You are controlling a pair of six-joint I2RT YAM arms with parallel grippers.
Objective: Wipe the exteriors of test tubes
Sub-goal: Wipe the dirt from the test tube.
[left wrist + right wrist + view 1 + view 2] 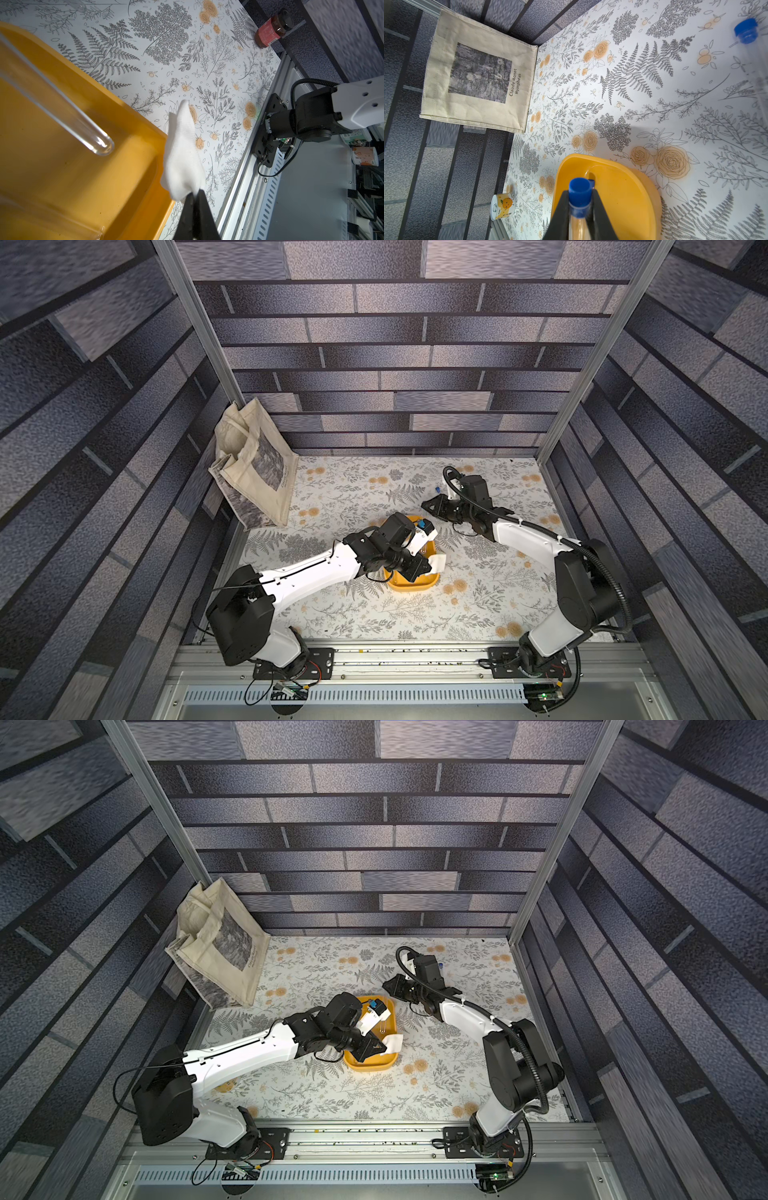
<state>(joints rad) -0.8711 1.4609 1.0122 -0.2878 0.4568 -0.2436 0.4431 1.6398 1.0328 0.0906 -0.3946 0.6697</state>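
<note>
Cloth pinched on the left, capped tube clamped on the right.

Our left tool [194,194] is clenched on a soft, woven white cloth [182,153] beside the rim of the smooth yellow plastic tray [133,166]. In the tray we see a clear, glassy test tube [83,122], slender and round-bottomed. Our right tool [579,195] grips a second tube [580,187] at its small blue cap, near the tray's far rim. A third capped tube [746,31] lies apart on the floral-printed surface [654,93].
</note>
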